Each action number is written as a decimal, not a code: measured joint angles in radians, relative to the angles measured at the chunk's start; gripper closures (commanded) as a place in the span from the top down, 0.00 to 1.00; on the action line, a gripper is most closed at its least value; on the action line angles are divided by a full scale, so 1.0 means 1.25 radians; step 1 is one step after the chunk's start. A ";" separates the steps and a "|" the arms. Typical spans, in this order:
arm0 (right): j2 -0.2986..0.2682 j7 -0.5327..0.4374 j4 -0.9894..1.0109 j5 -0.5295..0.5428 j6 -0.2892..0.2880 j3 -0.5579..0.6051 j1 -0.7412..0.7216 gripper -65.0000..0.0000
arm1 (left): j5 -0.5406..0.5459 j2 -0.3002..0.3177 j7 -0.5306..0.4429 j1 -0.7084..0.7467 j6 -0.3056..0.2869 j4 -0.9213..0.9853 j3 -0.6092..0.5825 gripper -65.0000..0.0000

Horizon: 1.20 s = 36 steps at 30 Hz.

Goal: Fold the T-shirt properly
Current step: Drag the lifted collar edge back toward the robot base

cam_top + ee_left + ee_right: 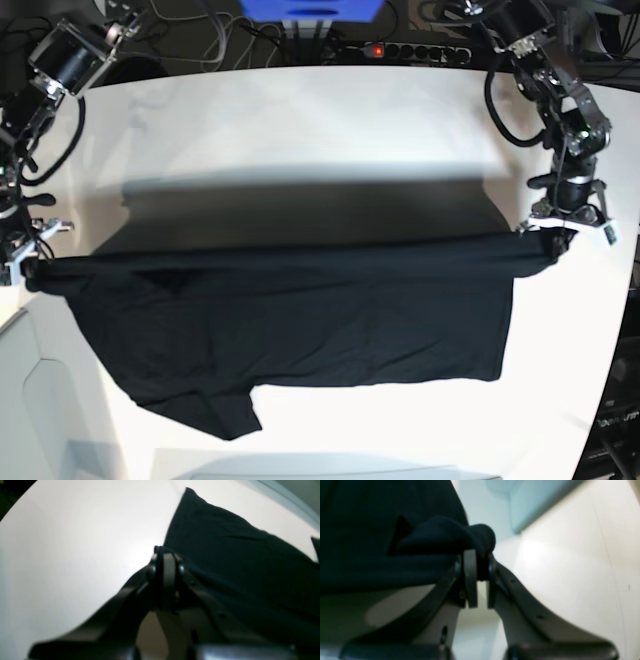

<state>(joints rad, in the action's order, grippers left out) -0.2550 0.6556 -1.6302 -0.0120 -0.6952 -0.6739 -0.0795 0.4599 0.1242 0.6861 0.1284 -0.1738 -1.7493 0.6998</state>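
Across the wide white table point(300, 110), the large plain black cloth T-shirt point(300, 310) hangs stretched between the two arms, its upper edge drawn into a taut, nearly level line from one side of the base view to the other. Below that line the fabric drapes toward the near edge of the table, with one short sleeve trailing at the lower left of the base view; a broad shadow lies on the table behind the raised edge. Holding the cloth taut at two far-apart points probably keeps it flat and free of wrinkles, so that the lifted edge can be carried over and laid down as a clean fold. The tag and the print near the collar cannot be seen.

The left gripper point(166, 562) is clenched on a thin edge of the shirt, its jaws nearly together with dark cloth running off to one side of them. The right gripper point(477, 565) is likewise clamped, with a slight gap between the jaws filled by a bunched roll of black fabric that bulges above the fingertips. Neither pincer touches the table in the wrist views.
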 measured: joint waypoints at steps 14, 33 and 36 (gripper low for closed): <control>-0.002 -0.007 0.000 0.009 0.000 0.006 0.000 0.00 | -0.001 0.003 0.005 0.010 -0.003 -0.018 0.028 0.00; 0.005 -0.009 -0.002 0.024 -0.007 -0.087 0.236 0.00 | 0.013 -0.048 0.014 0.193 -0.012 -0.020 0.083 0.00; 0.007 -0.010 -0.001 0.023 -0.009 -0.085 0.285 0.00 | 0.010 -0.051 0.014 0.226 -0.011 -0.020 0.083 0.00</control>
<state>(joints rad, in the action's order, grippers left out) -0.2462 0.6426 -1.6318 0.0170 -0.7059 -0.7803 0.2768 0.4725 0.0601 0.7033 0.4110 -0.1875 -1.7737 0.8032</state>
